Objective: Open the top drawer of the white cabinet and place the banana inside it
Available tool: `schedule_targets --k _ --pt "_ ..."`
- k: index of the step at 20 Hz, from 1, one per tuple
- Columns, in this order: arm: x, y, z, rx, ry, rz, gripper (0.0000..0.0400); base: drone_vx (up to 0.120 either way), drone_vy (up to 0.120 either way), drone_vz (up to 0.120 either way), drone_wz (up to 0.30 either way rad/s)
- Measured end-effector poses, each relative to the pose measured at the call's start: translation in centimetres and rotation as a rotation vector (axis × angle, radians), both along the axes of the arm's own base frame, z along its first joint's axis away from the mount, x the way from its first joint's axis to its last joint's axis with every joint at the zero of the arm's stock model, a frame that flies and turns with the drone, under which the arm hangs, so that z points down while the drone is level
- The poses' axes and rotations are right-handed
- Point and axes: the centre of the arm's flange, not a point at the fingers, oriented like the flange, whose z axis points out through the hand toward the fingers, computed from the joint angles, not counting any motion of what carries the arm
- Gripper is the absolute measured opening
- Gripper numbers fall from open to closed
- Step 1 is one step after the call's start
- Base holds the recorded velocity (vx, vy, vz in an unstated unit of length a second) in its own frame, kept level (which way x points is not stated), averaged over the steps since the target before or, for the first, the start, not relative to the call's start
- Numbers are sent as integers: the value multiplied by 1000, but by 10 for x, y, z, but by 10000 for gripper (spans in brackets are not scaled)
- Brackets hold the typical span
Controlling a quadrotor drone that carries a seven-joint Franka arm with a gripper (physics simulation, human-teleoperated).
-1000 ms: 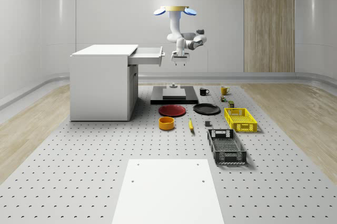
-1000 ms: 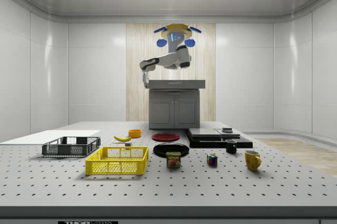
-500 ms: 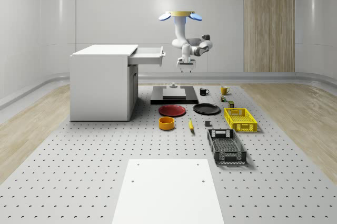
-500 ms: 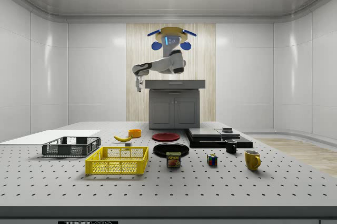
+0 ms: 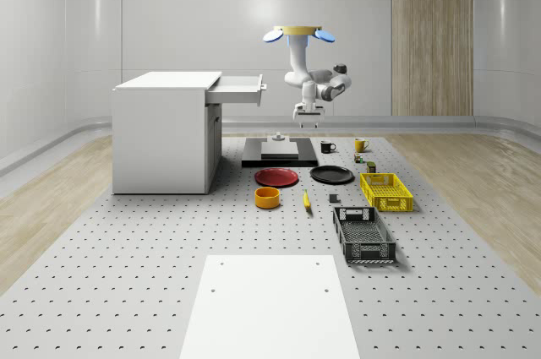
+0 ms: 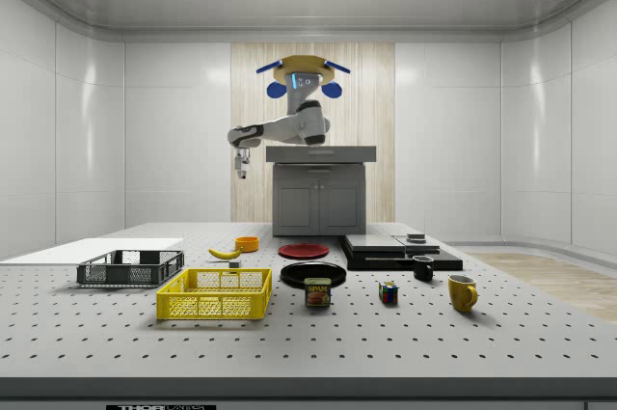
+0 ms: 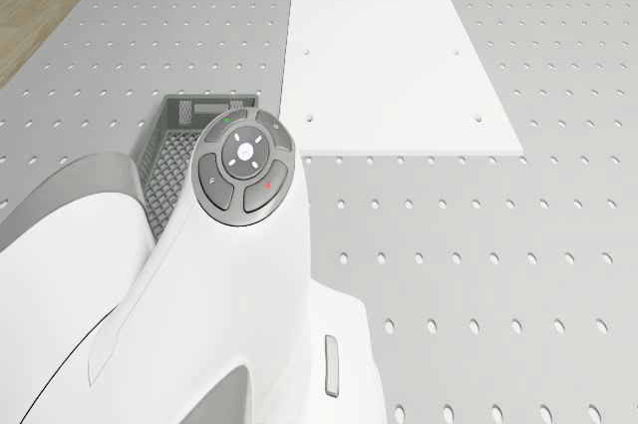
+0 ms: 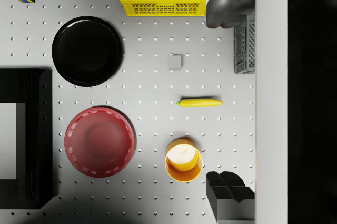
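Note:
The white cabinet stands at the whole-scene view's left with its top drawer pulled out; in the side view the cabinet is at the back, its drawer facing the camera. The banana lies flat on the perforated table between the orange bowl and a small grey block. The drone hovers to the right of the drawer, over the plates. My gripper points straight down, open and holding nothing, high above the banana, which appears between my fingertips.
A red plate and a black plate lie near a black platform. A yellow basket and a black basket sit to the right. A white slab lies in front. Mugs, a can and a cube stand further back.
The drone and arm have drifted away from the drawer toward the whole-scene view's right, and the gripper has sunk a little. The drawer has stayed open and the banana has not moved.

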Motion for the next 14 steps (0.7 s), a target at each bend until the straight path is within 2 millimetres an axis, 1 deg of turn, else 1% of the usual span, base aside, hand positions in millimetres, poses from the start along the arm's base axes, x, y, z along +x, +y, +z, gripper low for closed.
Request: schedule_targets --k 2,7,9,14 --pt "0 0 0 0 0 0 400 120 120 -120 0" --pt "0 0 0 0 0 0 400 120 0 -16 0" --pt "0 0 0 0 0 0 400 120 0 -120 0" --pt "0 0 0 0 0 0 400 0 0 -120 0"
